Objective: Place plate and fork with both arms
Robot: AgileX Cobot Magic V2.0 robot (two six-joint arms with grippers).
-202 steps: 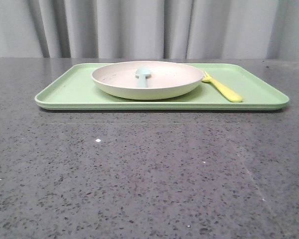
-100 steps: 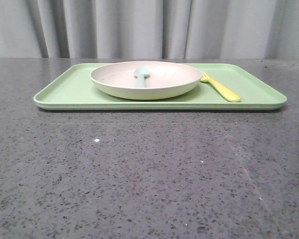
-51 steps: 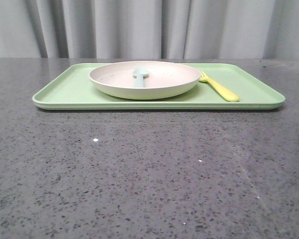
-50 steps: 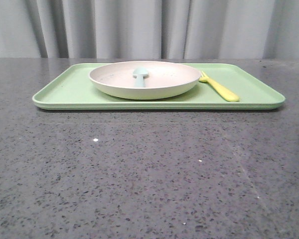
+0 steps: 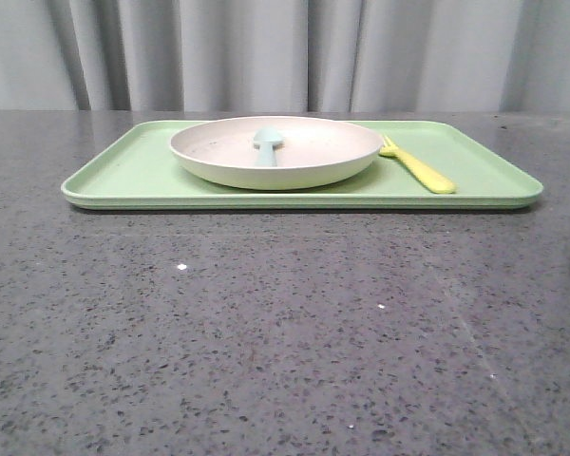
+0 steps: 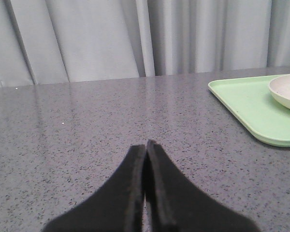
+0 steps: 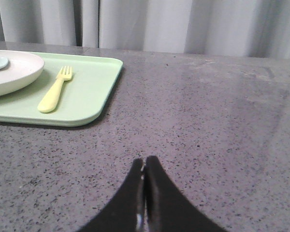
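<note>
Fingers of my left gripper [image 6: 146, 145] and right gripper [image 7: 144, 162] pressed together, holding nothing.
Round cream-white plate [image 5: 276, 151] and small yellow plastic fork [image 5: 418, 166] lie on the flat light-green tray [image 5: 133, 171] near the tabletop's far edge.

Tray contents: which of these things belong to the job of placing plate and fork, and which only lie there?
Belong to the job:
- plate, on the green tray
- fork, on the tray beside the plate
- left gripper and right gripper, both shut, holding nothing

Only lying there:
- spoon, in the plate
- green tray
</note>
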